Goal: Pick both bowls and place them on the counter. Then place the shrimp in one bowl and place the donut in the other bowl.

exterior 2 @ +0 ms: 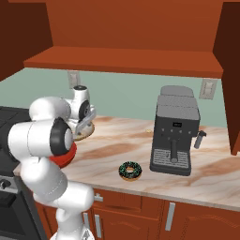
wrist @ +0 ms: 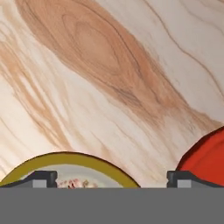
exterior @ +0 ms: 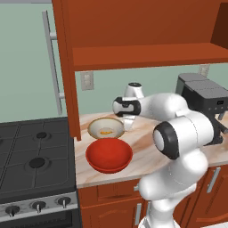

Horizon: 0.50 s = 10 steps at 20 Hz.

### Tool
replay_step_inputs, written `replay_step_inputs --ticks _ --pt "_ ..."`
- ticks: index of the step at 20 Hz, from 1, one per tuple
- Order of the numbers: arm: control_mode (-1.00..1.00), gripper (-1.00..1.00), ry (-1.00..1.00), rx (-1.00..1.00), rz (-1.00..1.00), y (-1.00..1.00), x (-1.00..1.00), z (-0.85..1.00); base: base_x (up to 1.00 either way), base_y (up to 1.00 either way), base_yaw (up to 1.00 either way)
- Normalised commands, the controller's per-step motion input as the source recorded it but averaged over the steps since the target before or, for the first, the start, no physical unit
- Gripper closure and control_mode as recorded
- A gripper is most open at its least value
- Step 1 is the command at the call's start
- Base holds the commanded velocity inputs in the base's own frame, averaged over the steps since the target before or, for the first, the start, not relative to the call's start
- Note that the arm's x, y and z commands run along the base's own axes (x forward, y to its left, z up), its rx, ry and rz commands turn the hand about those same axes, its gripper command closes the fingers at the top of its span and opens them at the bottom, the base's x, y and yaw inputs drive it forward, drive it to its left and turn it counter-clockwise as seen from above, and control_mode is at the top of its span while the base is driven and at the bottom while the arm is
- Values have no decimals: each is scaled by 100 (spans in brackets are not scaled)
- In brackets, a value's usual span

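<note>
Tool (wrist: 112, 178), fingers spread apart and empty, hovers above the counter (wrist: 109, 78), cream bowl (wrist: 65, 159) just beneath one fingertip.

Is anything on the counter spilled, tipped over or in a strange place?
Nothing stands out. The cream bowl and the red bowl sit upright on the counter, with the shrimp inside the cream one. The donut lies flat near the coffee machine. The open gripper holds nothing.
</note>
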Motion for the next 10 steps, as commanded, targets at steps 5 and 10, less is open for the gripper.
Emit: replay_step_inputs --ticks 5,10 --pt "-100 -100 0 0 -4 -48 -51 15 0 0 0" --pt "-100 -100 0 0 -13 -44 -57 12 0 0 0"
